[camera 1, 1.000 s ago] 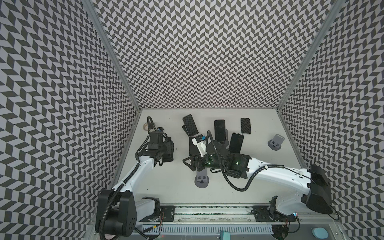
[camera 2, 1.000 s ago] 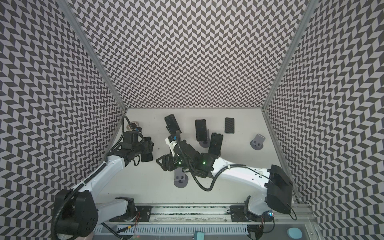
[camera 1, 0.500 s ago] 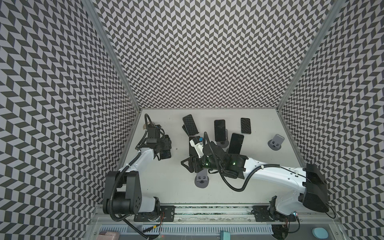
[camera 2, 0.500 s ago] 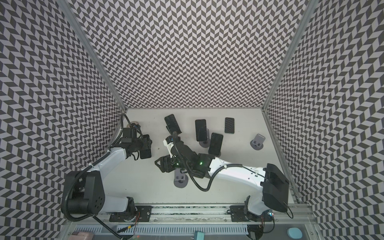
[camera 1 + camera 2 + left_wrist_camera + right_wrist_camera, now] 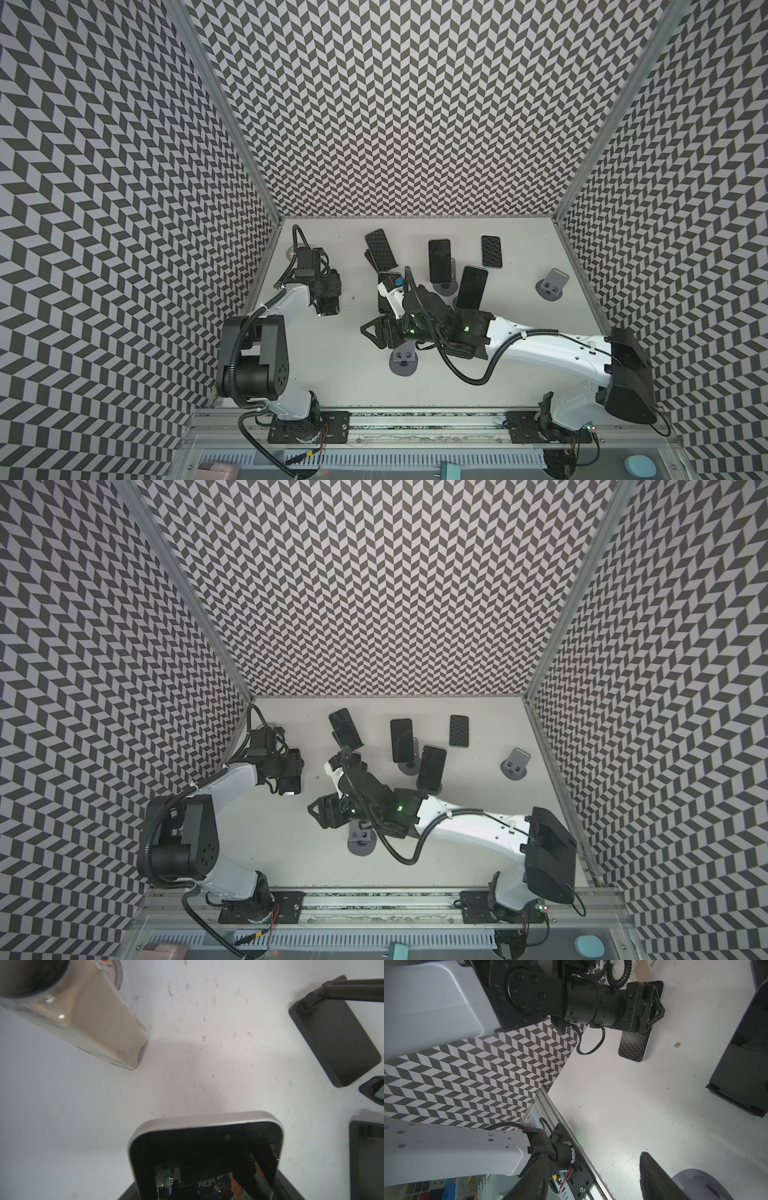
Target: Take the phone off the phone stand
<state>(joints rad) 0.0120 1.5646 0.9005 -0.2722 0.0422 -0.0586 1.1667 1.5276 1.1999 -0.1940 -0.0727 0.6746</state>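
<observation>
Seen from my remote console: in the left wrist view the phone (image 5: 205, 1147) runs off the frame edge, and the left gripper (image 5: 652, 1008) clamping it is all but out of shot there. A blurred beige object (image 5: 83, 1014) crowds one corner, masking a round labelled object (image 5: 117, 974) I cannot identify. A black stand (image 5: 334, 1043) and a dark slab (image 5: 365, 1157) are cropped. In the right wrist view the right gripper (image 5: 592, 1159) shows only finger ends, cut off; a grey stand (image 5: 695, 1180) is cropped too. Whether the phone touches the counter (image 5: 207, 1043), I cannot tell.
</observation>
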